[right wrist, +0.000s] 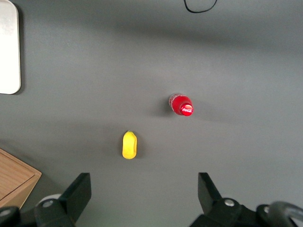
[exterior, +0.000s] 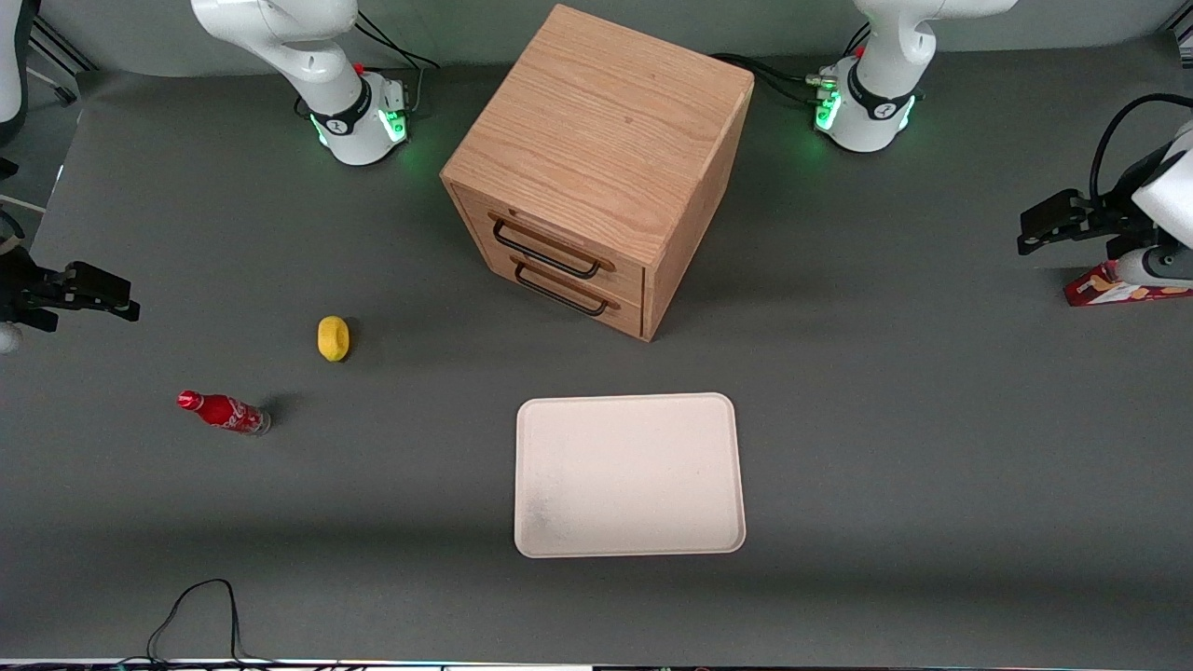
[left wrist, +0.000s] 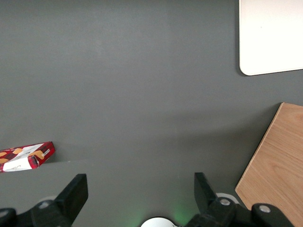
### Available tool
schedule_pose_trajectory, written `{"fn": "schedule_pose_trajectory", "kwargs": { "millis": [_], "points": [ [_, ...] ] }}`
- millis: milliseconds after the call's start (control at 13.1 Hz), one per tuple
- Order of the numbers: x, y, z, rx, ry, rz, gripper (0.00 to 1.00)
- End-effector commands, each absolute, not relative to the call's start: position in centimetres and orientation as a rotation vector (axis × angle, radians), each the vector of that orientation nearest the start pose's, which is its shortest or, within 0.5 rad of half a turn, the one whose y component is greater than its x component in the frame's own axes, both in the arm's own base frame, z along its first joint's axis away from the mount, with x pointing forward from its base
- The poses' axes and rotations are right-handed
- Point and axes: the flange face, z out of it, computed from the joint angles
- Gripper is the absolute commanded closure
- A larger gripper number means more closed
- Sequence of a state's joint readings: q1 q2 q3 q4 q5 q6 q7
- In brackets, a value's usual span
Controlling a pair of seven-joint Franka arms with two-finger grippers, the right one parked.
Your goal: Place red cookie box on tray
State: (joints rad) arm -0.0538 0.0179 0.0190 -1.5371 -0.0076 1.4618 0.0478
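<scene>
The red cookie box (exterior: 1109,284) lies flat at the working arm's end of the table, partly covered by the arm's wrist. In the left wrist view the box (left wrist: 26,157) shows its dark-red side with cookie pictures and a white panel. My left gripper (exterior: 1036,230) hangs above the table beside the box, apart from it and a little farther from the front camera. It is open (left wrist: 140,182), with only bare grey table between the fingers. The cream-white tray (exterior: 629,475) sits mid-table, nearer the front camera than the cabinet; one corner of the tray (left wrist: 272,35) shows in the left wrist view.
A wooden drawer cabinet (exterior: 596,168) stands mid-table, its corner (left wrist: 277,165) close to the gripper's view. A yellow object (exterior: 333,337) and a small red soda bottle (exterior: 224,412) lie toward the parked arm's end. A black cable (exterior: 196,615) loops at the table's front edge.
</scene>
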Motion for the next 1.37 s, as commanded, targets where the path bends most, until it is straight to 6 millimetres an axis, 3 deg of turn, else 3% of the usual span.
{"fn": "schedule_pose_trajectory", "kwargs": {
  "millis": [0, 457, 762, 914, 1067, 1295],
  "points": [
    [54.6, -2.2, 62.2, -3.129, 0.136, 0.144, 0.00],
    [54.5, -1.8, 62.1, -3.128, 0.134, 0.156, 0.00],
    [54.2, 0.0, 61.9, -3.121, 0.178, 0.172, 0.00],
    [53.7, 3.1, 61.5, -3.115, 0.160, 0.181, 0.00],
    [52.7, 8.2, 60.6, -3.127, 0.172, 0.181, 0.00],
    [50.6, 17.6, 60.0, -3.146, 0.078, 0.174, 0.00]
  ]
}}
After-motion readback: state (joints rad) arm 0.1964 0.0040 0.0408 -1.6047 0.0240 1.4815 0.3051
